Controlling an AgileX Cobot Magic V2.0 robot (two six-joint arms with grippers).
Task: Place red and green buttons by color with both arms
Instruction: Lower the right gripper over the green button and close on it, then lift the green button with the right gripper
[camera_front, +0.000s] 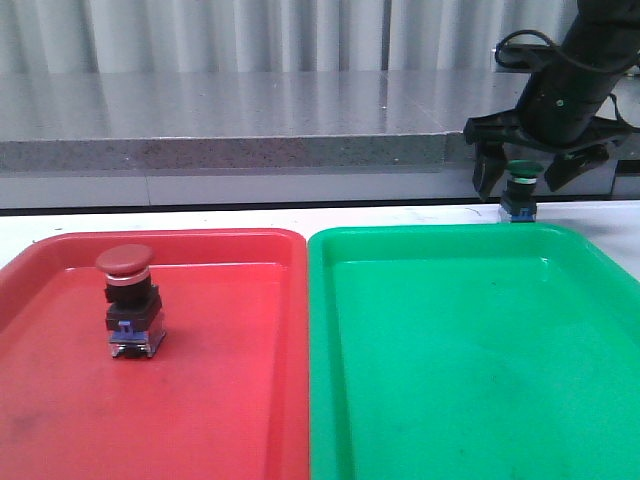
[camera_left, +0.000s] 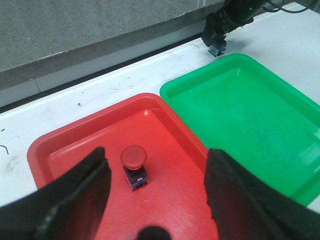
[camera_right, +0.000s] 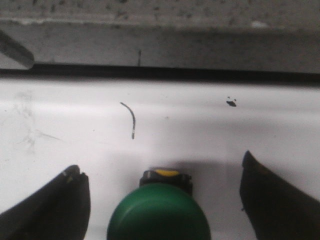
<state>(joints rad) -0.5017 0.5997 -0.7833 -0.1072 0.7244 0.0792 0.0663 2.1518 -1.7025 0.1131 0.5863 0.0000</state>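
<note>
The red button (camera_front: 128, 300) stands upright in the red tray (camera_front: 230, 400), left of the tray's middle. In the left wrist view my left gripper (camera_left: 157, 192) is open and empty, above the tray with the red button (camera_left: 135, 165) between and beyond its fingers. The left gripper is out of the front view. The green button (camera_front: 520, 190) stands on the white table just behind the green tray (camera_front: 450, 380). My right gripper (camera_front: 522, 178) is open with one finger on each side of it, and gaps show on both sides of the green button (camera_right: 159, 212) in the right wrist view.
The two trays lie side by side, nearly touching, and fill the near table. A grey stone ledge (camera_front: 230, 150) runs along the back, close behind the right gripper. The right arm (camera_left: 227, 20) also shows in the left wrist view.
</note>
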